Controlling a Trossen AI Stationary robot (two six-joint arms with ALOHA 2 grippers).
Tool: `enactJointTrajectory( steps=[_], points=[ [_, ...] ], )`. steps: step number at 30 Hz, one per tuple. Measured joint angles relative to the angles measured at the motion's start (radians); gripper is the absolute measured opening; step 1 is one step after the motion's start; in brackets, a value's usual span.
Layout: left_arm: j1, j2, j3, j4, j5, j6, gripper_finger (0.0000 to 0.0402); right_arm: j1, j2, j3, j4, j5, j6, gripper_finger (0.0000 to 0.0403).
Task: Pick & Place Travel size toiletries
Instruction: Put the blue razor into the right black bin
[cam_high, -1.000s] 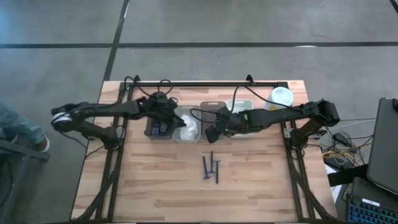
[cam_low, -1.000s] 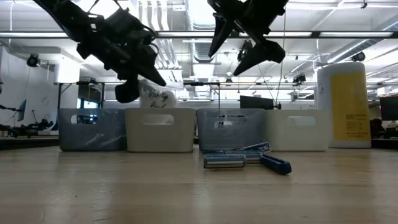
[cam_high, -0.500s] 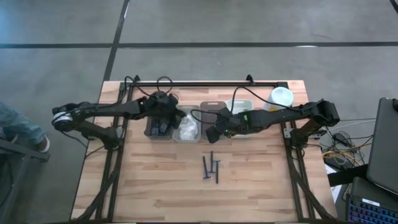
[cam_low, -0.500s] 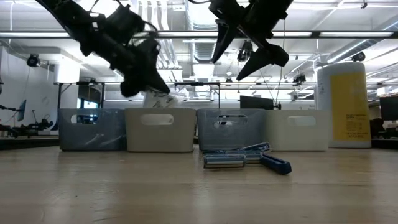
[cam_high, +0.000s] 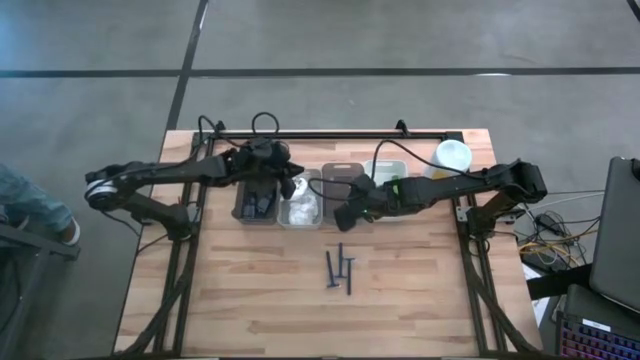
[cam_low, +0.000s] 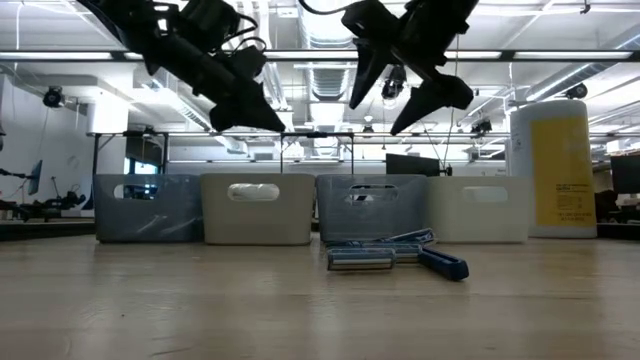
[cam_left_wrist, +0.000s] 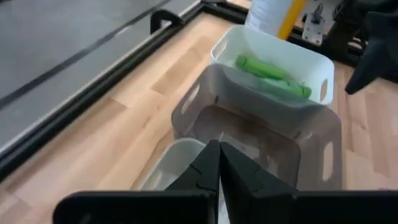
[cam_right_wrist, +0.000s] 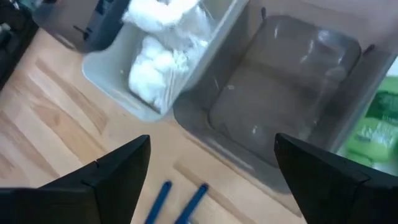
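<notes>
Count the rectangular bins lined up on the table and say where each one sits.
4, in one row at the table's back: dark bin leftmost, white-packet bin next, grey bin third, green-bottle bin rightmost, beside the yellow canister.

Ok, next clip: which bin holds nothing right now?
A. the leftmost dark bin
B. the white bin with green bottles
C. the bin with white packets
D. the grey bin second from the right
D: the right wrist view shows the grey bin bare inside, between the white packets and the green bottles.
</notes>
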Motion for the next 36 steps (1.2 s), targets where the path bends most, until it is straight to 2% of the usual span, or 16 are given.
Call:
enactJointTrajectory(
  steps=[2, 7, 11, 21, 26, 31, 36],
  points=[
    [-0.002, -0.007, 0.000, -0.028, 0.035, -0.030, 0.0013, 0.001, -0.001, 0.000, -0.022, -0.031, 0.006, 0.0343],
    [-0.013, -0.022, -0.001, -0.130, 0.205, -0.131, 0.0027, 0.012, 0.004, -0.006, -0.057, -0.104, 0.077, 0.0357],
    [-0.049, -0.052, -0.002, -0.224, 0.256, -0.146, 0.0038, 0.046, 0.019, -0.017, -0.066, -0.120, 0.165, 0.0361],
    [-0.218, -0.185, -0.006, -0.385, 0.263, -0.132, 0.0041, 0.198, 0.108, -0.033, -0.057, -0.128, 0.469, 0.0340],
    [-0.293, -0.227, -0.007, -0.399, 0.263, -0.126, 0.0041, 0.284, 0.182, -0.027, 0.028, -0.142, 0.655, 0.0330],
    [-0.323, -0.229, -0.008, -0.402, 0.239, -0.089, 0.0042, 0.361, 0.281, -0.001, 0.047, -0.142, 0.831, 0.0329],
    [-0.329, -0.226, -0.013, -0.405, 0.237, -0.085, 0.0042, 0.408, 0.366, 0.075, 0.029, -0.142, 0.888, 0.0341]
  ],
)
